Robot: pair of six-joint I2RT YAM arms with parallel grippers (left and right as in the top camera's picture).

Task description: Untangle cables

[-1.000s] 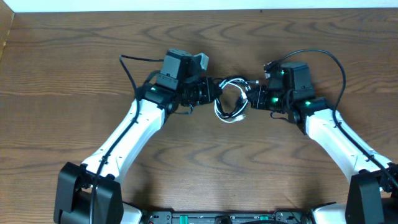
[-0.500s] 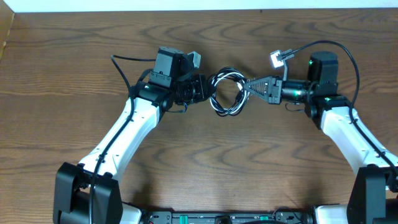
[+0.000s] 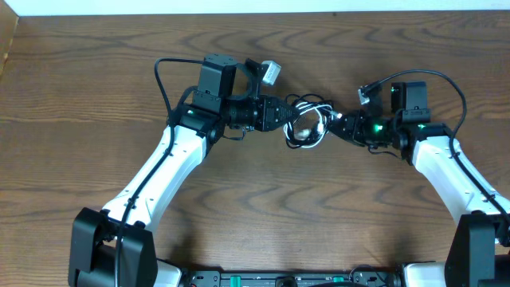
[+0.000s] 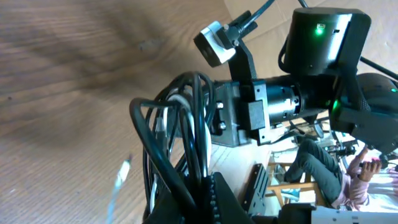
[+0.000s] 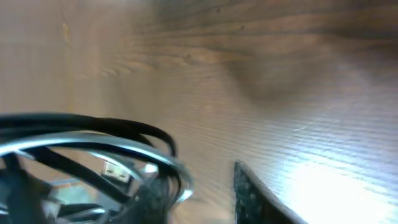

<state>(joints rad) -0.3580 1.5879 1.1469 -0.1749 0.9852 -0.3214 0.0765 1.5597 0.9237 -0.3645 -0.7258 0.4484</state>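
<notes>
Obs., mid-run. The cables (image 3: pixel 305 126) are one small bundle of black and white loops, held up off the table (image 3: pixel 255 211) between the two grippers. The bundle sits over the table's far half, roughly midway across its width.

Left gripper (image 3: pixel 285 118): just left of the bundle, tips in contact with it. From the left wrist view the strands run straight down between its fingers (image 4: pixel 214 193), which are clamped on them, so it has a firm hold on the bundle's lower part. Above that grip the loops fan out upright: several black strands and at least one white, crossing each other (I cannot follow which strand goes where).

Right gripper (image 3: pixel 335 122): just right of the bundle, its tip at the loops' edge. The right wrist view is badly blurred. Black and pale strands sweep across the left of it, and one dark finger (image 5: pixel 255 193) shows to their right, apart from them. Whether this gripper is pinching a strand or merely resting against the bundle, I cannot tell.

Both arms reach inward toward the bundle from opposite sides, wrists nearly facing each other. A small plug end shows inside the loops in the right wrist view (too blurred to identify).
</notes>
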